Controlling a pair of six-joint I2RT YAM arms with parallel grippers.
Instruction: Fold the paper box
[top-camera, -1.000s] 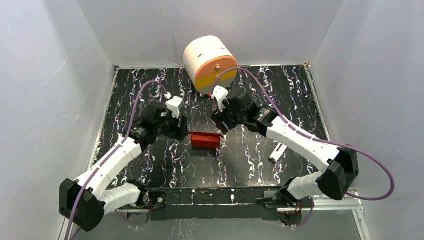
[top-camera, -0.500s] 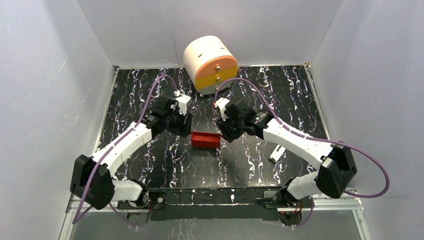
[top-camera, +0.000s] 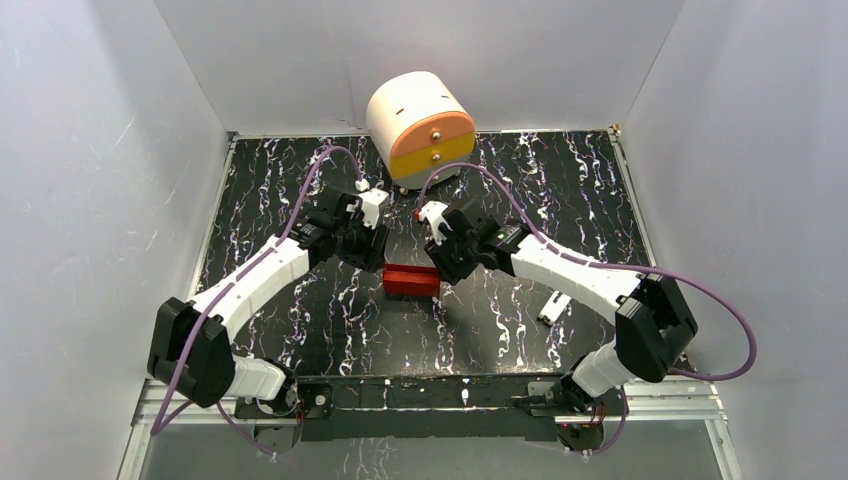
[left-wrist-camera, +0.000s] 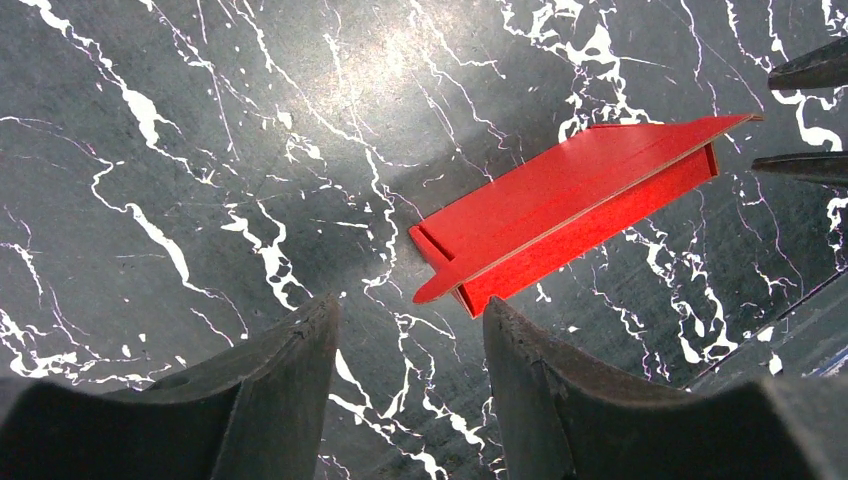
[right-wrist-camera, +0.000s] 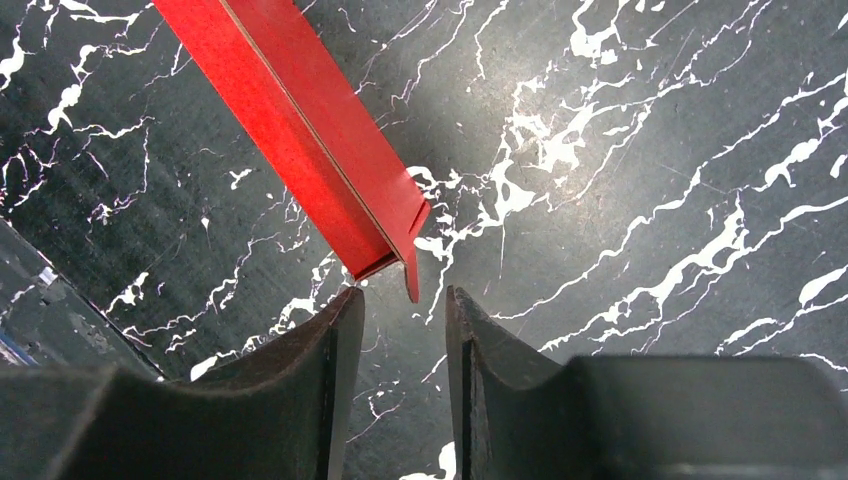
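Observation:
The paper box (top-camera: 411, 280) is a small flat red card box lying on the black marbled table, mid-table. In the left wrist view the box (left-wrist-camera: 570, 210) shows a loose rounded tab at its near end. In the right wrist view the box (right-wrist-camera: 300, 130) has a small end flap sticking out by my fingertips. My left gripper (top-camera: 372, 262) is open and empty just left of the box (left-wrist-camera: 410, 305). My right gripper (top-camera: 440, 272) is open and empty at the box's right end (right-wrist-camera: 403, 292), its fingers either side of the flap.
A round white, orange and yellow drawer unit (top-camera: 420, 125) stands at the back centre. A small white packet (top-camera: 555, 305) lies on the table at the right, under my right arm. White walls enclose three sides.
Both arms have moved inward and lower toward the box ends. The box has stayed in place.

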